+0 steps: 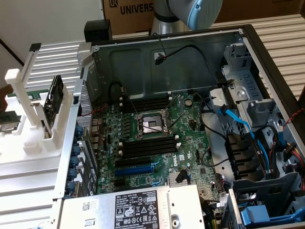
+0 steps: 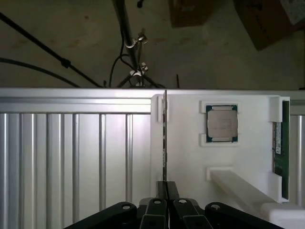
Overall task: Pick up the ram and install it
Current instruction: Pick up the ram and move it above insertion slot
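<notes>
The ram [image 1: 55, 98] is held by my gripper above a white holder [image 1: 33, 119] at the exterior view's left, outside the open computer case. In the wrist view the ram [image 2: 164, 138] shows edge-on as a thin dark line across the white holder [image 2: 186, 157]. My gripper [image 2: 164, 190] lines up with that line, its two dark fingers closed on it. No gripper shows in the exterior view. Black memory slots [image 1: 147, 145] with white end clips lie on the motherboard beside the processor socket [image 1: 150, 125].
A processor chip [image 2: 221, 123] and a second green board [image 2: 281, 143] sit in the holder. A blue expansion slot [image 1: 136, 169], loose cables [image 1: 238, 124] and drive bays [image 1: 257, 95] crowd the case. The power supply [image 1: 128, 207] lies in front. The arm's elbow [image 1: 190, 9] hangs above the case's back wall.
</notes>
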`<state>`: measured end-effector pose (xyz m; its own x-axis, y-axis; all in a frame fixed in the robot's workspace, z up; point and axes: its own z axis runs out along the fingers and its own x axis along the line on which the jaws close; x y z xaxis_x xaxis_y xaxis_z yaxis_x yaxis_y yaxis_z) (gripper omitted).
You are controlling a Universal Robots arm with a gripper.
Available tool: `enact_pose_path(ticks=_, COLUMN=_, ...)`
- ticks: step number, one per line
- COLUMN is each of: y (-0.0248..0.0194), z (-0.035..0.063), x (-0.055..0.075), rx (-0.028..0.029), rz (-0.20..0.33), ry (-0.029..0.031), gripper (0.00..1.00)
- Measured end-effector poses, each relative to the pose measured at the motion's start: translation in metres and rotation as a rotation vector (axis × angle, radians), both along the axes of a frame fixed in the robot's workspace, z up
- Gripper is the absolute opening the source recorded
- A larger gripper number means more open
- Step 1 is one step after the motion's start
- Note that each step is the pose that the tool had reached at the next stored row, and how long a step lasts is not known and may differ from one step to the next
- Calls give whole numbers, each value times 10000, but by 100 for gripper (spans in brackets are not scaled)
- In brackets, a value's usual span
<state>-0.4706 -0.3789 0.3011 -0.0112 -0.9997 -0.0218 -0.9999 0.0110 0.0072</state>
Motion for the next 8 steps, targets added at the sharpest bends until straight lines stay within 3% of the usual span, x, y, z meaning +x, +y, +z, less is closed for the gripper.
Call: enact_pose_path(ticks=8, y=0, z=309, x=0, rx=-107, rz=-12, ry=0, gripper=12)
